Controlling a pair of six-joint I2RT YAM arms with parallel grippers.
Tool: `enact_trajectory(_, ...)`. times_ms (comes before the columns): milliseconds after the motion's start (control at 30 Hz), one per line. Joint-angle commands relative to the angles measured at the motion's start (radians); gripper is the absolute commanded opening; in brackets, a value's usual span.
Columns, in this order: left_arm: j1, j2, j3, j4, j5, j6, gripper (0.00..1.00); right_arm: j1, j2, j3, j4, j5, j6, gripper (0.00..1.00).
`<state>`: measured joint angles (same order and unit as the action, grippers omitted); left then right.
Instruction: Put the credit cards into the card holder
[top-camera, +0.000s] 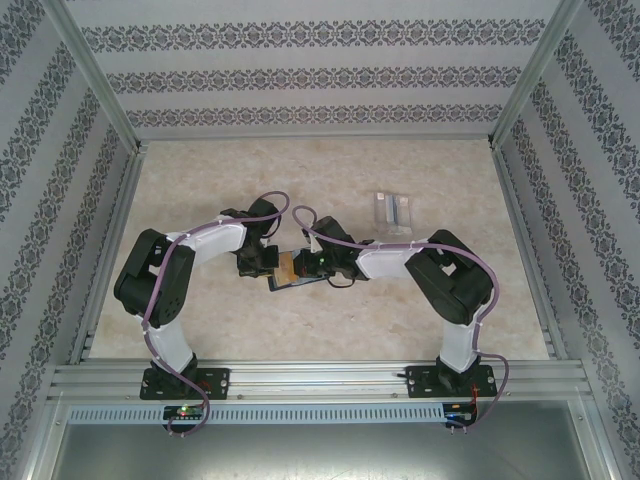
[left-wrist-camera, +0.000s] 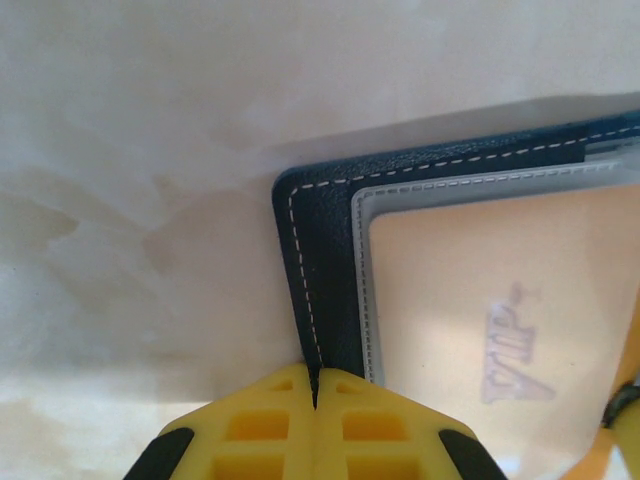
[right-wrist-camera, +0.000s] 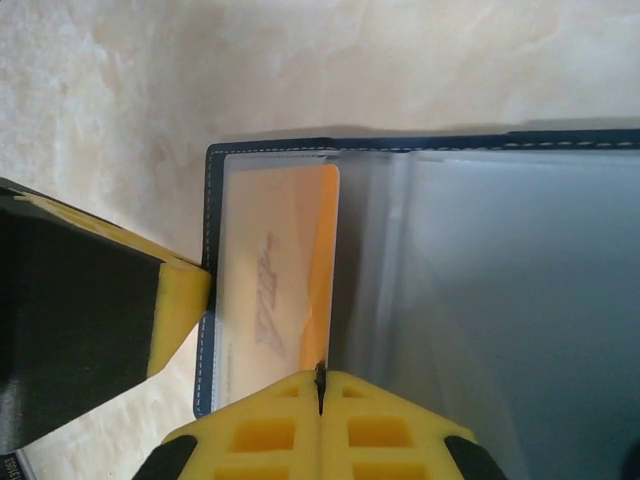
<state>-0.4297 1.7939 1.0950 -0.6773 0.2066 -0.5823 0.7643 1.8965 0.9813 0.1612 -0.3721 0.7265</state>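
Yellow-padded left jaws are closed tight on a stitched edge of the navy card holder (left-wrist-camera: 320, 240), which is open near the middle of the marbled worktop (top-camera: 350, 330). The right jaws are pinched shut on the orange card (right-wrist-camera: 325, 250), which sits partly inside a clear pocket. Farther back, toward the right edge, lies a clear plastic box (top-camera: 390, 208).

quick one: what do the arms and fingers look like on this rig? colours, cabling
Left arm and right arm: black joint housings, white link shells, a lilac cable looped along each, black base plates on an aluminium rail. Left gripper and right gripper look alike: yellow fingers moulded with square recesses, black outer corners.
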Motion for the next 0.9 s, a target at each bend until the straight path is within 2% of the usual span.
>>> enact_trajectory(0,0.006,0.044,-0.040,0.053,0.005,0.010,0.07,0.020,0.035,0.030,0.006,-0.029,0.011,0.05)
enact_trajectory(333,0.008,0.040,-0.046,0.061,0.014,0.010,0.06,0.038,0.034,0.041,0.006,-0.032,0.016,0.05)
enact_trajectory(433,0.009,0.031,-0.044,0.052,0.009,0.013,0.07,0.029,0.006,0.032,-0.013,-0.014,0.004,0.11)
enact_trajectory(633,0.032,-0.056,-0.049,0.020,0.008,0.008,0.13,0.017,-0.115,-0.003,-0.136,0.151,-0.100,0.19)
enact_trajectory(767,0.057,-0.145,-0.039,-0.019,-0.013,0.013,0.17,-0.010,-0.203,-0.039,-0.178,0.188,-0.122,0.22)
enact_trajectory(867,0.064,-0.191,-0.005,-0.091,-0.090,0.022,0.19,-0.031,-0.279,-0.050,-0.233,0.264,-0.159,0.24)
